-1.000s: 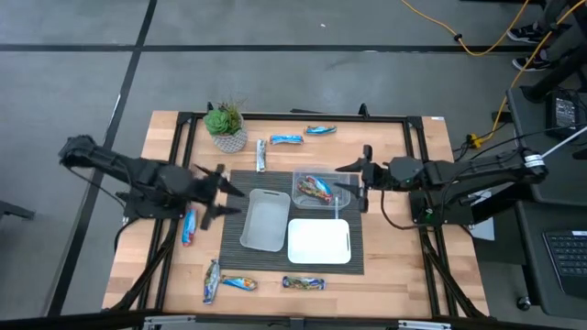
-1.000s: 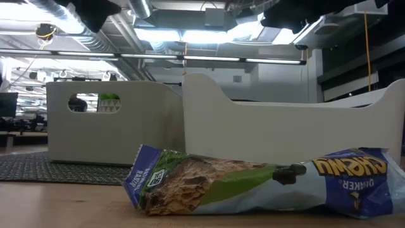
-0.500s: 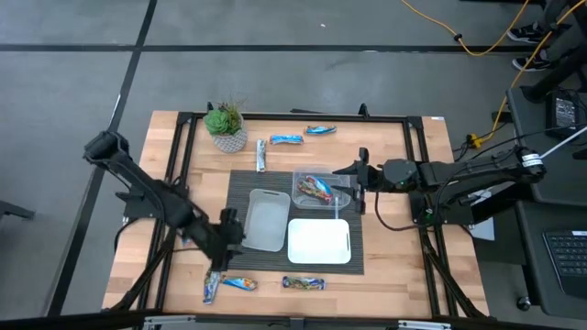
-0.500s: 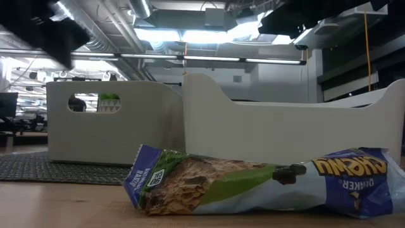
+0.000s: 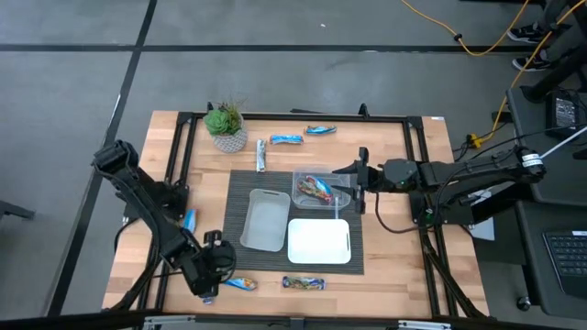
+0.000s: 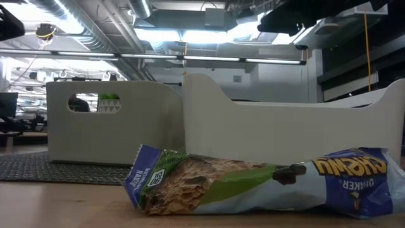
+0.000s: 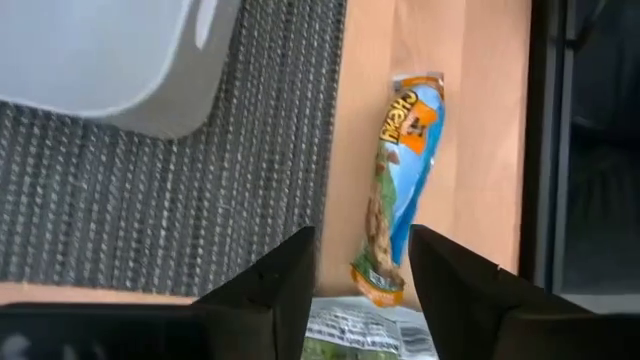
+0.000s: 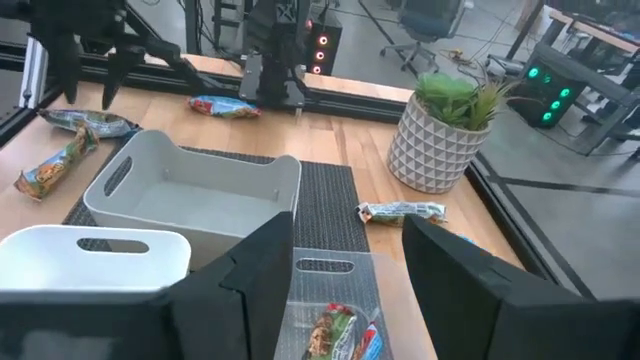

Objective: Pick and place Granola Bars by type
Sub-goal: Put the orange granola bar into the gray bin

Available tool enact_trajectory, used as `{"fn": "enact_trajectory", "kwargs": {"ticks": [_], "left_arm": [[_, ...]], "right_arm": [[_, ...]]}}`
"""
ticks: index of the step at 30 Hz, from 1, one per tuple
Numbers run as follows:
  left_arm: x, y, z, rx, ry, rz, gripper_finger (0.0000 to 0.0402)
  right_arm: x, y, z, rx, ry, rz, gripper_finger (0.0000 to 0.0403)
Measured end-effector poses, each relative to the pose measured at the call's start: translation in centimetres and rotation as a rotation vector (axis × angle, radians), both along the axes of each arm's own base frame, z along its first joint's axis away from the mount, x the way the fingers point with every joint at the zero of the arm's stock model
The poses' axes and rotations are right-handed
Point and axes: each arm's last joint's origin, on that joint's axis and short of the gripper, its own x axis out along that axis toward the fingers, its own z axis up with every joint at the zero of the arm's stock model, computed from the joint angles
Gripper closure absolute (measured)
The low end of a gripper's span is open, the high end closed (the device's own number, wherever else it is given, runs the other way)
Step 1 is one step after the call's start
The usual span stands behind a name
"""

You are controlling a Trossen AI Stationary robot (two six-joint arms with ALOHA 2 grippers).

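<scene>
Foil-wrapped and light, the Granola Bars will crinkle and slide under a careless touch, so I judge you should take each across the middle of its narrow width, not by the flat sealed ends.

Start at the worktop's left edge: one blue bar [image 5: 189, 220] lies there. At the front-left corner your left pincer [image 5: 213, 272] hovers low with its fingers [image 7: 268, 290] apart, straddling nothing yet; a bar [image 7: 360, 335] lies just under them and another bar [image 7: 400, 190] a little farther along the front edge. A third front-edge bar [image 5: 304, 283] sits nearer the middle. Along the back edge lie a silver bar [image 5: 261, 154] and two blue bars [image 5: 286, 139] [image 5: 320, 130], beside the potted plant [image 5: 226, 126].

On the dark mat [image 5: 237, 183], the grey tray [image 5: 264, 220] is empty, the white tray [image 5: 319, 242] is empty, and the clear tray [image 5: 303, 176] holds at least one bar [image 5: 318, 190].

Your right pincer [image 5: 354, 181] waits over the clear tray, open and empty.
</scene>
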Motion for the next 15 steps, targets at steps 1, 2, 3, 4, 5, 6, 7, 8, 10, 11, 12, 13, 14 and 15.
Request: {"fn": "enact_trajectory", "kwargs": {"ticks": [1, 2, 3, 4, 5, 6, 7, 8, 10, 11, 12, 13, 14, 15], "left_arm": [[0.0, 0.0, 0.0, -0.005, 0.003, 0.010, 0.0250], [-0.1, -0.1, 0.0, -0.009, 0.005, 0.015, 0.0251], [-0.2, -0.1, 0.0, -0.011, 0.006, 0.017, 0.0252], [-0.2, -0.2, 0.0, -0.012, 0.006, 0.016, 0.0252], [-0.2, -0.2, 0.0, -0.012, 0.004, 0.014, 0.0253], [-0.2, -0.2, 0.0, -0.011, 0.001, 0.015, 0.0253], [-0.2, -0.2, 0.0, -0.010, -0.003, 0.016, 0.0253], [-0.2, -0.3, 0.0, -0.011, -0.007, 0.015, 0.0252], [-0.1, -0.5, -0.2, 0.001, -0.022, 0.014, 0.0252], [-0.1, -0.6, -0.3, 0.011, -0.031, 0.006, 0.0252], [-0.1, -0.8, -0.5, 0.020, -0.040, -0.007, 0.0253], [0.0, -0.9, -0.7, 0.029, -0.041, -0.018, 0.0253], [0.1, -1.0, -1.0, 0.041, -0.037, -0.025, 0.0253], [0.2, -1.1, -1.3, 0.054, -0.032, -0.027, 0.0253]], "right_arm": [[0.0, 0.0, 0.0, -0.012, -0.001, 0.003, 0.0211], [0.0, 0.0, 0.0, -0.018, -0.001, 0.005, 0.0211], [0.0, 0.0, 0.0, -0.023, 0.000, 0.007, 0.0211], [0.0, 0.0, 0.0, -0.028, 0.001, 0.008, 0.0211], [0.0, 0.0, 0.0, -0.035, 0.002, 0.010, 0.0211], [0.0, 0.0, 0.0, -0.039, 0.002, 0.011, 0.0211], [0.0, 0.0, 0.0, -0.041, 0.002, 0.012, 0.0211], [0.0, 0.0, 0.1, -0.042, 0.001, 0.012, 0.0211], [0.0, 0.0, 0.1, -0.043, 0.001, 0.012, 0.0211], [0.0, 0.0, 0.1, -0.045, 0.000, 0.012, 0.0211], [0.0, 0.0, 0.1, -0.047, -0.001, 0.011, 0.0211], [0.0, -0.1, 0.1, -0.052, -0.002, 0.012, 0.0211], [0.0, -0.1, 0.1, -0.062, -0.002, 0.015, 0.0211], [0.0, -0.1, 0.1, -0.067, -0.003, 0.016, 0.0211]]}}
